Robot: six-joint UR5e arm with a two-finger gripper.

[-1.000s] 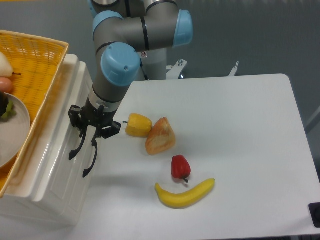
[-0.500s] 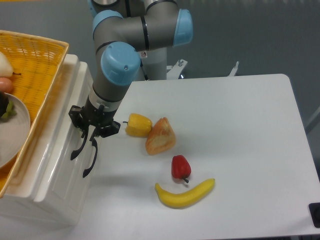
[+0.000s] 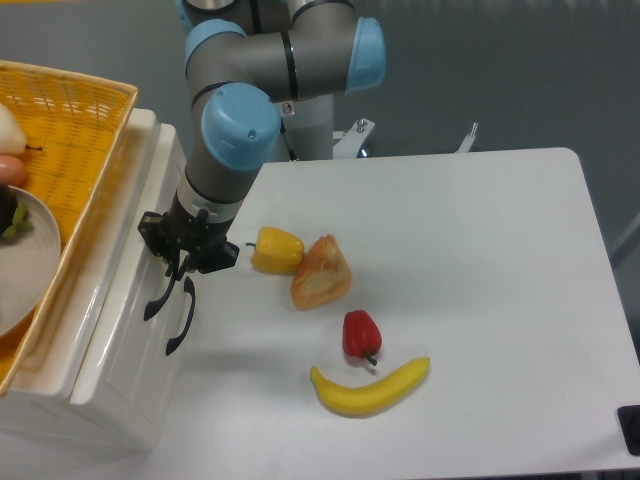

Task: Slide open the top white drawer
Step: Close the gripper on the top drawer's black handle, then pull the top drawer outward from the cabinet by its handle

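The cream-white cabinet [image 3: 120, 330] stands at the table's left edge, its front facing right. The top white drawer [image 3: 100, 300] carries a curved black handle [image 3: 155, 302]. Just right of that is the lower drawer's identical handle [image 3: 181, 322]. My gripper [image 3: 186, 268] points down at the cabinet front. Its black fingers are drawn together around the upper end of the top drawer's handle. The drawer front sits about flush with the cabinet, and its interior is hidden.
A yellow woven basket [image 3: 70, 130] with a plate and fruit sits on the cabinet. On the white table [image 3: 470, 270] lie a yellow pepper [image 3: 276, 250], a bread piece [image 3: 322, 272], a red pepper [image 3: 361, 334] and a banana [image 3: 370, 387].
The gripper fingers have drawn inward from a wider spread. The top drawer's handle has shifted slightly to the right. The lower handle has not moved.
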